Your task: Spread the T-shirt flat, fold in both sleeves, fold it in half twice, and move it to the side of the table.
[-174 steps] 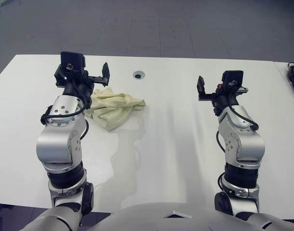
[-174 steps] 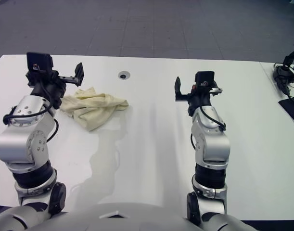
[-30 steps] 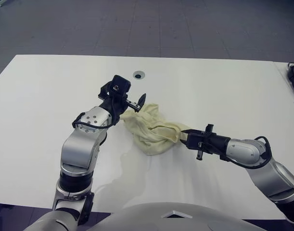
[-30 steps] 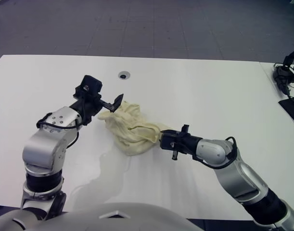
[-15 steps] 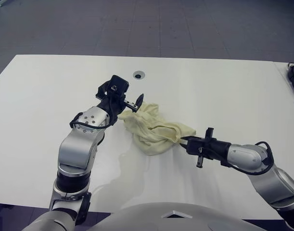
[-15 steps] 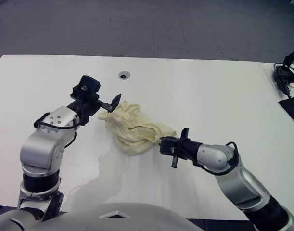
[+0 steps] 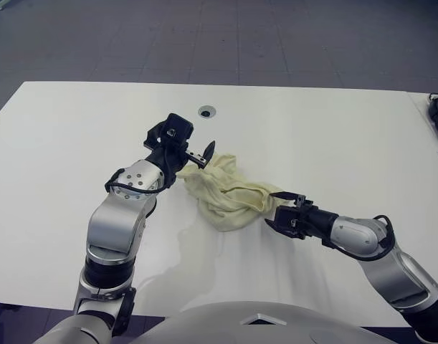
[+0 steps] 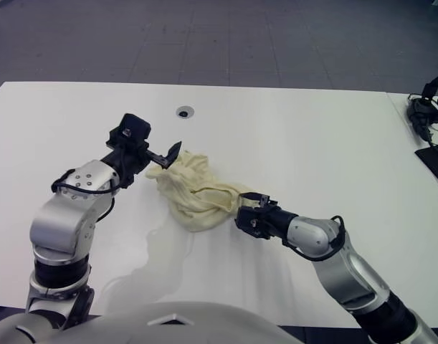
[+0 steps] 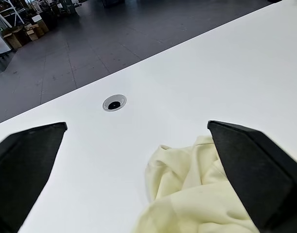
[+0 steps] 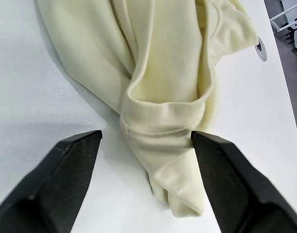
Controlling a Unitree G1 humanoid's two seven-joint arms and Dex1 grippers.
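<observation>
The pale yellow T-shirt (image 7: 226, 192) lies crumpled in a heap near the middle of the white tabletop (image 7: 333, 136), not yet spread. No sleeve or hem can be picked out with certainty.

The left gripper (image 7: 201, 155) sits at the heap's far left corner. Its jaws are wide apart, and in the left wrist view a bunched edge of cloth lies between them with nothing pinched. The right gripper (image 7: 277, 210) is low at the heap's near right end. Its jaws are also parted, straddling a thick rolled fold that comes to a point there. Whether either fingertip touches the cloth is hard to tell.

The main risk sits with the right gripper. The fold between its jaws looks several layers deep, so closing there would likely trap front and back together. A pull would then drag the bundle along instead of opening it. On the left, the cloth edge is loose and low, so the jaws could close above it and catch nothing, or nip a single thin layer that slips out under tension. If only one side holds, the whole shirt slides toward that arm. The right gripper is close to the surface, so going lower could scrape a fingertip on it.

No container is present. The nearest thing to one is a small round cable grommet (image 7: 206, 111) set into the tabletop beyond the shirt, well apart from it.
</observation>
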